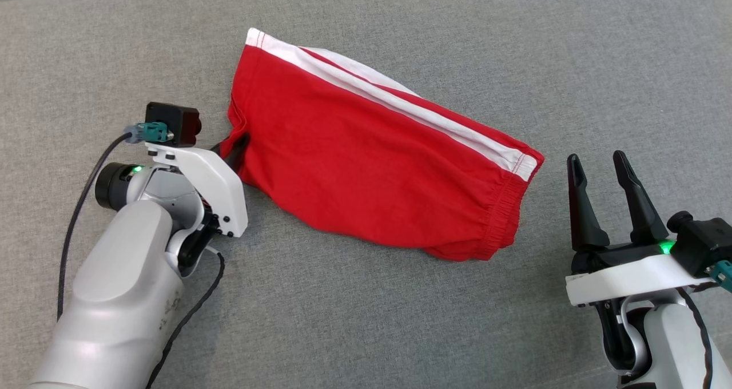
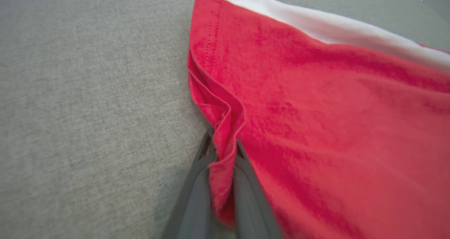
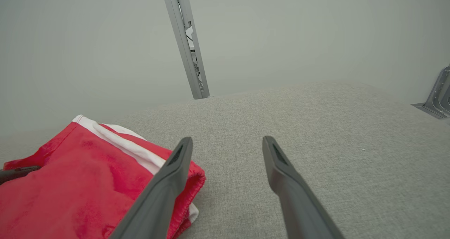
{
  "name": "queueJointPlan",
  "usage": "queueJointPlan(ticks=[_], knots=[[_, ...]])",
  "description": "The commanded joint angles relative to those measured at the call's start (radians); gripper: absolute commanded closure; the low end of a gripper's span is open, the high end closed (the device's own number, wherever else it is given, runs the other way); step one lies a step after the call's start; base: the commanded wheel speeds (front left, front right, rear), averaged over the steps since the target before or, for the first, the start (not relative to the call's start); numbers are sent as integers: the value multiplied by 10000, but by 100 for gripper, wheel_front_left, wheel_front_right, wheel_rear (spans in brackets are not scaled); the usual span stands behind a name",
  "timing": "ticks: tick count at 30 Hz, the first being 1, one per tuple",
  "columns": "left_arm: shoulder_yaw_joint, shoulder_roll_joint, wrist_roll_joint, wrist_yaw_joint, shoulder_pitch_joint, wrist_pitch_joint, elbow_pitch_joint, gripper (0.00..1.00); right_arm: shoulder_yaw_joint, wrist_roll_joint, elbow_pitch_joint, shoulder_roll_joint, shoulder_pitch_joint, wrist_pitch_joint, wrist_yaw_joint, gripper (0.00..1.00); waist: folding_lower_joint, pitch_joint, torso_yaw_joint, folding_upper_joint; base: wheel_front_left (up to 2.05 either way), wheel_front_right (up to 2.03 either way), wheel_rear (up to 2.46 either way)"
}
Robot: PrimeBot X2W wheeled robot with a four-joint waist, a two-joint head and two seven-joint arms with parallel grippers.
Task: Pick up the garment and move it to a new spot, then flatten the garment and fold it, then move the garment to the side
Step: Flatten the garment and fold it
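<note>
Garment (image 1: 372, 149) lay centre frame; my left gripper (image 2: 223, 140) pinched its hem fold, right gripper (image 1: 596, 157) gaped empty, lower right. Pickup step, I judged; next needed clean lift.

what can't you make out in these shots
- Head view: left gripper fingertips, tucked under the garment edge.
- Left wrist view: how many cloth layers are pinched; folds hide it.
- Right wrist view: garment's waistband corner, partly behind right gripper finger; rest cut by left edge.

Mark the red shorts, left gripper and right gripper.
red shorts (image 1: 366, 166), head view, middle of the red panel.
left gripper (image 2: 224, 140), left wrist view, between fingertips pinching the hem fold.
right gripper (image 1: 597, 160), head view, gap between open fingertips.
</note>
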Motion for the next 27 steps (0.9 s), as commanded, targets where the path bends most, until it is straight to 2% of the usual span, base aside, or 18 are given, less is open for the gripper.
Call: queueJointPlan(ticks=[1, 4, 11, 18, 20, 27], knots=[[-108, -37, 13, -10, 118, 59, 165, 100, -3, 44, 7, -48, -66, -87, 2, 0, 0, 3, -10, 0, 0, 0, 0], [-141, -63, -32, -24, 196, -41, 131, 100, -30, 127, -32, -50, -1, -104, 2, 0, 0, -9, -16, 0, 0, 0, 0], [229, 139, -209, 424, 904, -835, -587, 100, -184, 47, -96, -50, 114, -111, 2, 0, 0, -48, 156, 0, 0, 0, 0], [674, 366, -506, 1147, 2735, -1459, -2404, 100, -400, -112, -171, -51, 227, 12, 2, 0, 0, -210, 683, 0, 0, 0, 0], [818, 385, -647, 1572, 3692, -1567, -3376, 100, -464, -248, -217, -56, 328, 149, 2, 0, 0, -366, 913, 0, 0, 0, 0], [1050, 239, -922, 2371, 5291, -1644, -5257, 100, -570, -492, -358, -51, 525, 404, 2, 0, 0, -662, 1269, 0, 0, 0, 0]])
